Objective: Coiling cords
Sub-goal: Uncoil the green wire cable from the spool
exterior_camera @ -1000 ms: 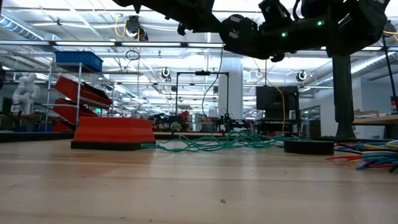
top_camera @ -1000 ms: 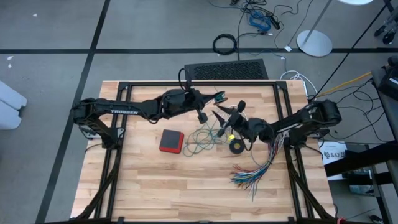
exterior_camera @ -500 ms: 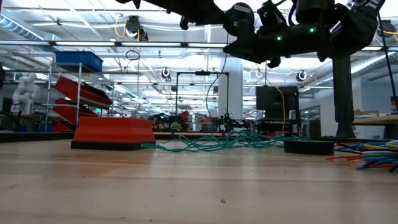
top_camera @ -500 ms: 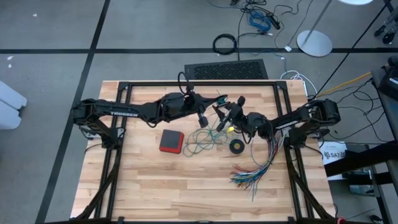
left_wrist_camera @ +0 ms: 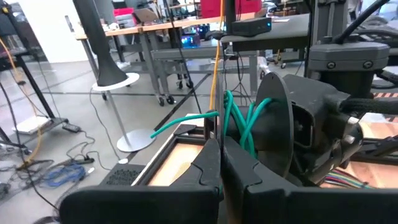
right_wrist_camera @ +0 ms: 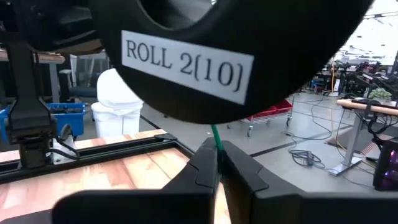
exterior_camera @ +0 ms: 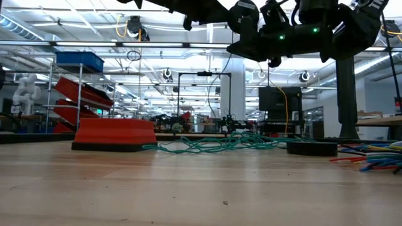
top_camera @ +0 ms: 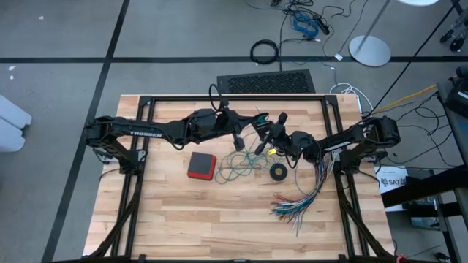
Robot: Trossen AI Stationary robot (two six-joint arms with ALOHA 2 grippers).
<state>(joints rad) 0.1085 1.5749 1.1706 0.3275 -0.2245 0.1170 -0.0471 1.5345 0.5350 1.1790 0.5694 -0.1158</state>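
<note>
From above, we see the teal-green cord [top_camera: 245,159] in a loose heap just right of the red block [top_camera: 201,165]. The left gripper [top_camera: 238,136] and right gripper [top_camera: 262,143] meet just above that heap. The black ring [top_camera: 278,172] and fanned coloured wires [top_camera: 301,201] lie right of it.

At table height, both arms hang over the cord [exterior_camera: 220,142]; the red block [exterior_camera: 113,135] sits left.

The left wrist view shows closed fingers [left_wrist_camera: 205,171] pinching the rim of the black cord [left_wrist_camera: 239,121] spool, the right arm blocking behind.

The right wrist view shows closed fingers [right_wrist_camera: 208,165] pinching cord [right_wrist_camera: 216,138] beneath a labelled spool [right_wrist_camera: 186,65].
</note>
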